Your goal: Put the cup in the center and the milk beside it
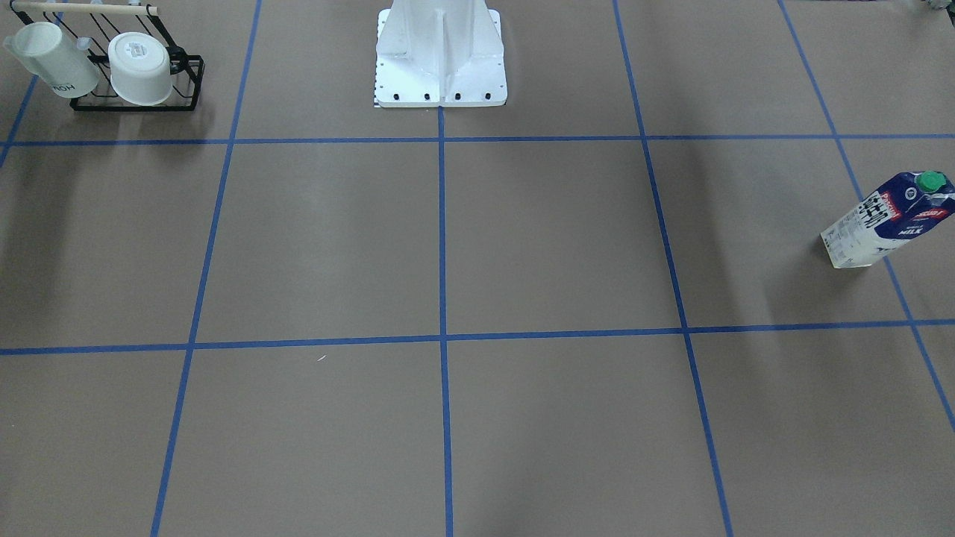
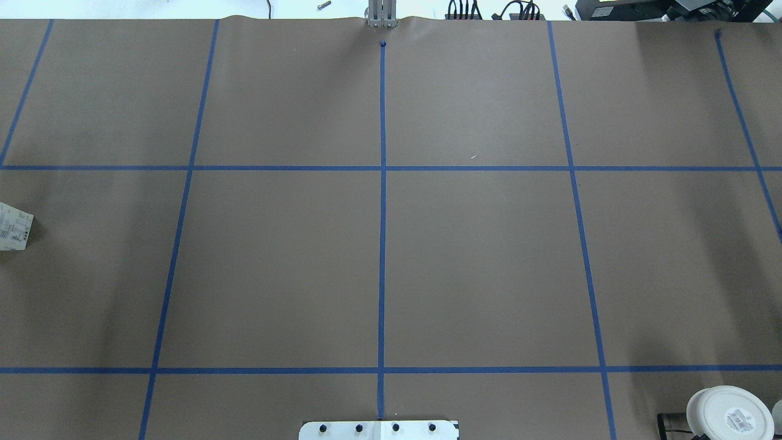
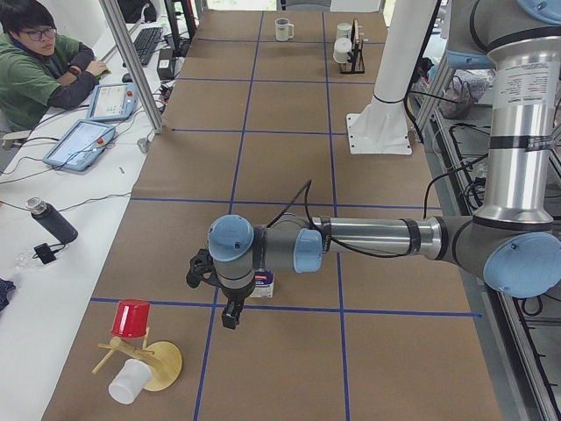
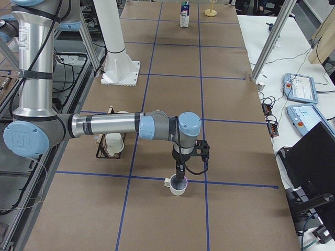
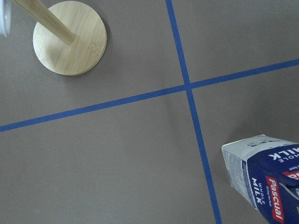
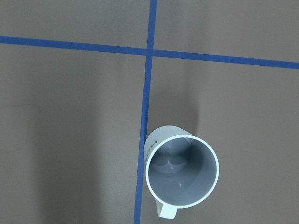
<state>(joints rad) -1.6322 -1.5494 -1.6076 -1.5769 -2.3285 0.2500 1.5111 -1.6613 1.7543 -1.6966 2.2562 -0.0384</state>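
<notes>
The cup (image 6: 182, 172), a small white mug with a grey inside and a small handle, stands upright beside a blue tape line; it also shows in the exterior right view (image 4: 178, 185). My right gripper (image 4: 179, 174) hangs well above its rim; I cannot tell whether it is open or shut. The milk (image 1: 888, 220), a blue-and-white carton with a green cap, stands near the table's end on my left side. It sits at the lower right of the left wrist view (image 5: 266, 182). My left gripper (image 3: 230, 314) hovers close beside the carton (image 3: 264, 285); I cannot tell its state.
A black wire rack (image 1: 190, 82) holds two other white cups at the right end. A wooden mug tree (image 3: 162, 364) with a red and a white cup stands at the left end. The robot's white base (image 1: 440, 67) is mid-table. An operator (image 3: 35, 61) sits alongside.
</notes>
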